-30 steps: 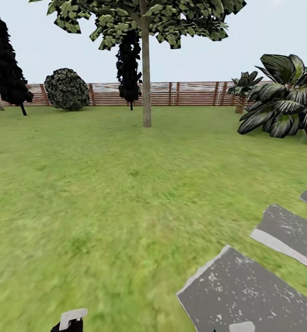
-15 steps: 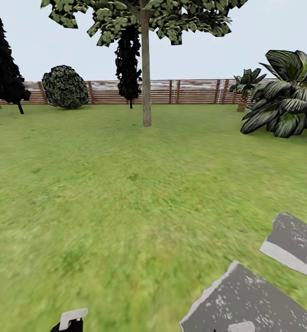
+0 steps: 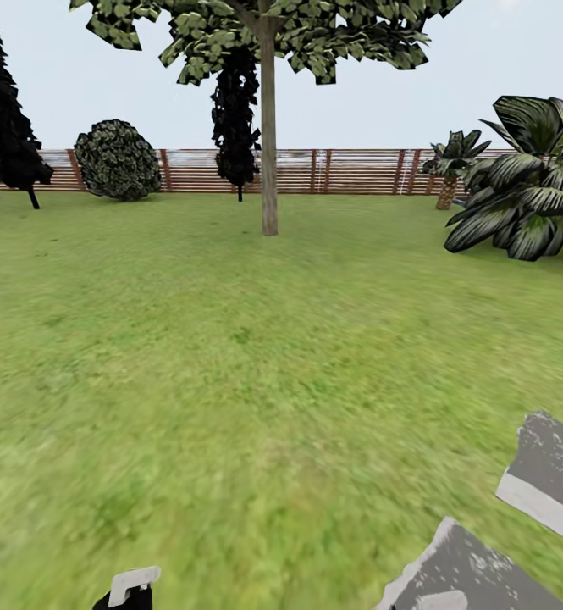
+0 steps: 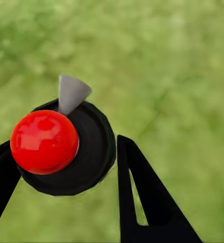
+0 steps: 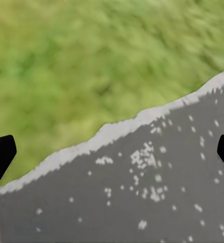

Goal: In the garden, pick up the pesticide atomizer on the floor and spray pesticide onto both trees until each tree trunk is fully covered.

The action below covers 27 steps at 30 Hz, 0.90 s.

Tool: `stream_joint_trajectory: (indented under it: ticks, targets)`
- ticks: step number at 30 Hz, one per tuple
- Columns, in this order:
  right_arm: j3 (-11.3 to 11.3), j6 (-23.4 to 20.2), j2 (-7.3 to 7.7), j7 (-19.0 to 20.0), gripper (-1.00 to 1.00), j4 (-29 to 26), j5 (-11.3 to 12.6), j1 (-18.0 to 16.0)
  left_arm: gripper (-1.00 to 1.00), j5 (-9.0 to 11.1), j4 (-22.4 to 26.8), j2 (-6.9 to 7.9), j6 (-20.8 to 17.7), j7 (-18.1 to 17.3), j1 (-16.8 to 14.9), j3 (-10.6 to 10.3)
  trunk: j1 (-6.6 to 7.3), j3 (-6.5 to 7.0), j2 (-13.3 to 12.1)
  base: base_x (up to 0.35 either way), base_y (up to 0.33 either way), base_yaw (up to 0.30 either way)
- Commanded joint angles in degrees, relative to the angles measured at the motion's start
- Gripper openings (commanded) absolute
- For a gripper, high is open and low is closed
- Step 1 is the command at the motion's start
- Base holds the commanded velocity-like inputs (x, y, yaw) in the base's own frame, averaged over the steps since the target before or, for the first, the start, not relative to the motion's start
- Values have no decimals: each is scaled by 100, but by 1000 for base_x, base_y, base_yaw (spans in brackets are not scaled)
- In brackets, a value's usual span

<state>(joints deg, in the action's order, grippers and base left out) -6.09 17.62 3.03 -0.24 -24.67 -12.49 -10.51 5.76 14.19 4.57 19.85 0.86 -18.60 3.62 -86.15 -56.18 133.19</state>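
In the left wrist view my left gripper [image 4: 66, 177] is shut on the pesticide atomizer [image 4: 86, 152], a black round body with a red ball top and a grey nozzle. Parts of my arms poke up at the head view's bottom edge. One tall tree stands far ahead on the garden lawn [image 3: 230, 356], with a bare grey-brown trunk [image 3: 268, 144] and a mottled green crown [image 3: 264, 34]. My right gripper [image 5: 112, 152] is open and holds nothing, hanging above a grey paving slab [image 5: 142, 192] and grass.
Grey paving slabs [image 3: 552, 474] lie at the lower right. A brown slat fence [image 3: 349, 169] closes the back. Along it stand a round bush [image 3: 118, 159], black cypress-like trees [image 3: 234, 110], a small palm [image 3: 449, 165] and a broad-leaved plant [image 3: 531, 178].
The whole view has shifted as the robot rolls forward: the slabs slide down and right out of the picture and the tree looks slightly nearer. Both grippers keep their places.
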Motion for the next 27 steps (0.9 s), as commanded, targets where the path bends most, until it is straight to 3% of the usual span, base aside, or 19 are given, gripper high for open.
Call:
stream_joint_trajectory:
  ticks: [1,27]
  targets:
    - [-32,21,-4,-2,100,5,-60,-3,-100,57,-4,1,18,-7,-3,-11,-2,-5,2,339,0,0]
    - [-31,22,-4,-2,100,-3,-60,-3,-100,49,-4,1,19,-7,-3,-11,-2,-5,2,339,0,0]
